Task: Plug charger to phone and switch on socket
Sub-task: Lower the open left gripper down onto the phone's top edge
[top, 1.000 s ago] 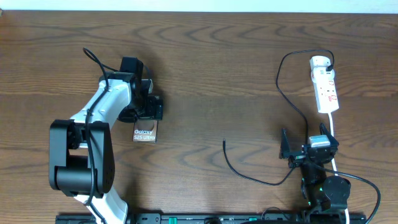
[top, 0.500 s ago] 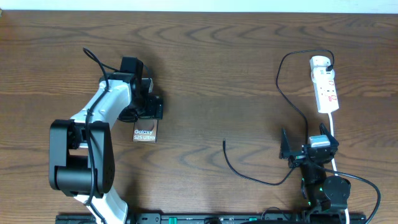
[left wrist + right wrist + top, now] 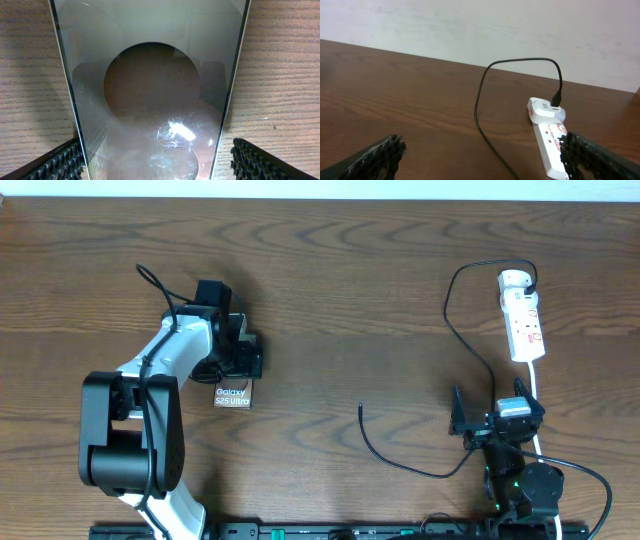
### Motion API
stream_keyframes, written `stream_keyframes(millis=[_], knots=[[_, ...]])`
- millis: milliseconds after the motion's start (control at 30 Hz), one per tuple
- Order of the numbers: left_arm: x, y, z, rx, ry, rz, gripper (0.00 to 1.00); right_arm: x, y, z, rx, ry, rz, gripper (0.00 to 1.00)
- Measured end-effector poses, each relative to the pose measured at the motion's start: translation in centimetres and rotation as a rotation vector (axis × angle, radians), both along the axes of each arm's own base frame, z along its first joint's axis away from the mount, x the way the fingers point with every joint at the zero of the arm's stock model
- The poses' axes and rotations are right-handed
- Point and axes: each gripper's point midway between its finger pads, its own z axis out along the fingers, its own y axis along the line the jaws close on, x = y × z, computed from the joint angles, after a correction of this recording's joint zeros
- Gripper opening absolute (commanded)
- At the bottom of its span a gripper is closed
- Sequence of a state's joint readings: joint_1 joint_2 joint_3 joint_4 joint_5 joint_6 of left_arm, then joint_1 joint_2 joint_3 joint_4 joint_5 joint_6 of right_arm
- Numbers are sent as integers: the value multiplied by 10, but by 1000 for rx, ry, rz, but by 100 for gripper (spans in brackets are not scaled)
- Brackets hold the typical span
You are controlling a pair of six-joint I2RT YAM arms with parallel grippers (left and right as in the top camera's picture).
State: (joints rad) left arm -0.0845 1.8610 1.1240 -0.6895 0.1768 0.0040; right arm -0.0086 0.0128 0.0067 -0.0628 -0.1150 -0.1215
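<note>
The phone (image 3: 232,396) lies flat on the table, bronze-brown with white "Galaxy S25 Ultra" lettering. My left gripper (image 3: 238,366) is open over its far end. In the left wrist view the phone (image 3: 150,100) fills the frame and the two fingers (image 3: 157,170) straddle its edges. The charger cable (image 3: 400,463) runs from the white adapter (image 3: 514,280), past my right gripper, to its free tip (image 3: 360,407) at mid table. The socket (image 3: 524,320) lies at the far right. My right gripper (image 3: 497,423) is open and empty; its wrist view shows the socket (image 3: 552,150) and the cable (image 3: 480,110).
The socket's white cord (image 3: 537,395) runs down the right side past my right gripper toward the front edge. A pale wall (image 3: 470,25) stands behind the table's far edge. The cable's loop lies between the white adapter and the right gripper.
My left gripper has shifted slightly toward the front, covering more of the phone. The right arm, cable and socket have not moved.
</note>
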Motion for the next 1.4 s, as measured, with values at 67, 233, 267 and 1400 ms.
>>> stream_keyframes(millis=[67, 233, 267, 1400], knots=[[0, 0, 0, 0, 0, 0, 92, 0, 0, 0, 0, 0, 0, 99], [0, 2, 0, 13, -2, 0, 92, 0, 0, 0, 0, 0, 0, 99], [0, 4, -1, 24, -3, 0, 92, 0, 0, 0, 0, 0, 0, 99], [1, 6, -4, 66, -18, -12, 92, 0, 0, 0, 0, 0, 0, 99]])
